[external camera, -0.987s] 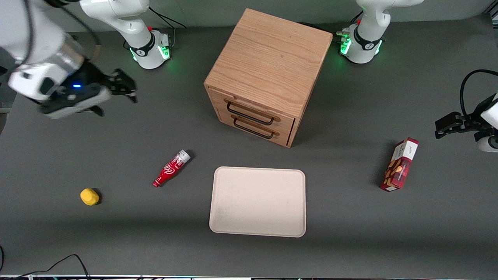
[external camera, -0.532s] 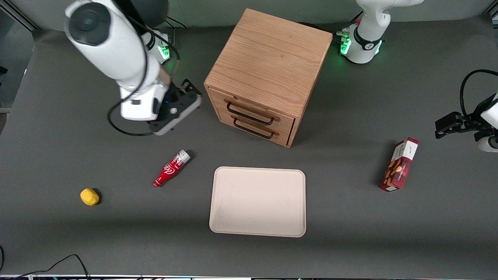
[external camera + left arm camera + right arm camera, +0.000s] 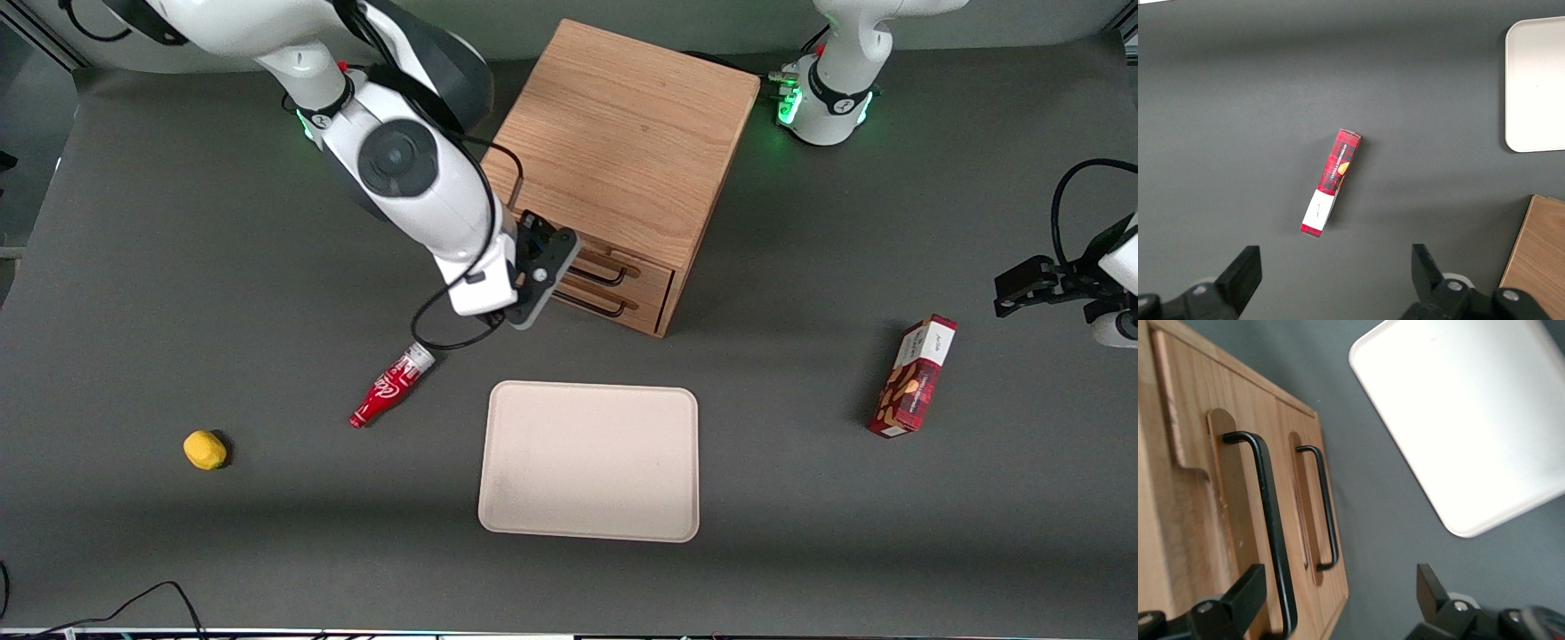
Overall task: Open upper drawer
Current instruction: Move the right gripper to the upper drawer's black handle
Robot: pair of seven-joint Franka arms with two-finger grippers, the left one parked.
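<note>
The wooden cabinet (image 3: 613, 133) stands at the middle of the table, farther from the front camera than the tray. Its upper drawer (image 3: 647, 276) sits flush with the lower drawer (image 3: 642, 311). In the right wrist view the upper drawer's black wire handle (image 3: 1268, 520) is close, with the lower drawer's handle (image 3: 1326, 510) beside it. My right gripper (image 3: 549, 258) hovers in front of the drawers and covers part of both handles in the front view. It is open and empty (image 3: 1338, 593). One finger (image 3: 1245, 597) is in front of the upper drawer beside its handle, the other (image 3: 1429, 587) is over the table.
A cream tray (image 3: 589, 460) lies in front of the cabinet, nearer the front camera. A red bottle (image 3: 391, 385) and a yellow object (image 3: 204, 450) lie toward the working arm's end. A red box (image 3: 916, 375) lies toward the parked arm's end.
My right arm has swung in from the working arm's end of the table to the front of the cabinet's drawers. The drawers and the other things have not moved.
</note>
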